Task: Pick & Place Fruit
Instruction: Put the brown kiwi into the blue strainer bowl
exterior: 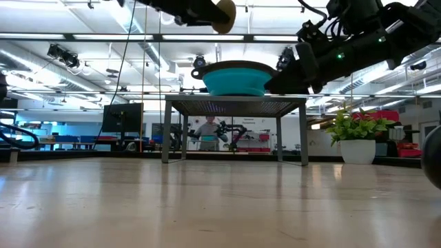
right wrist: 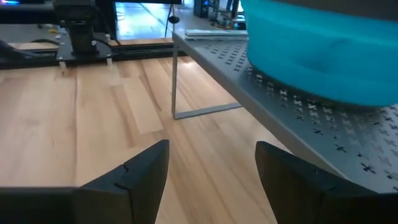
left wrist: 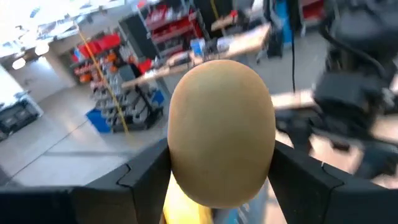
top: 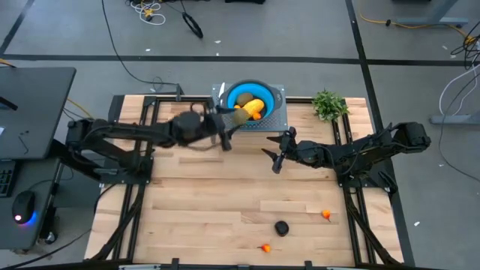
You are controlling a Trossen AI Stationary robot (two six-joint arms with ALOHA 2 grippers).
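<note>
My left gripper is shut on a dull olive-green oval fruit, high over the near-left rim of the blue bowl. The bowl sits on a grey perforated stand at the table's far edge. Inside it lie the yellow oblong fruit and a small orange one. My right gripper hangs open near the stand's right corner, touching nothing. A black round fruit and two tiny orange-red ones lie on the near part of the table. My left gripper pinches the olive-green fruit between its two fingers, one on each side of the fruit's lower half. The fingers come from the table's left, reaching toward the bowl. The fruit is lifted clear, above the bowl's rim.
A leafy green plant in a white pot stands at the far right, beside the stand. The stand's thin legs rise from the wood next to my right gripper. Bare wood lies between the stand and the near fruits.
</note>
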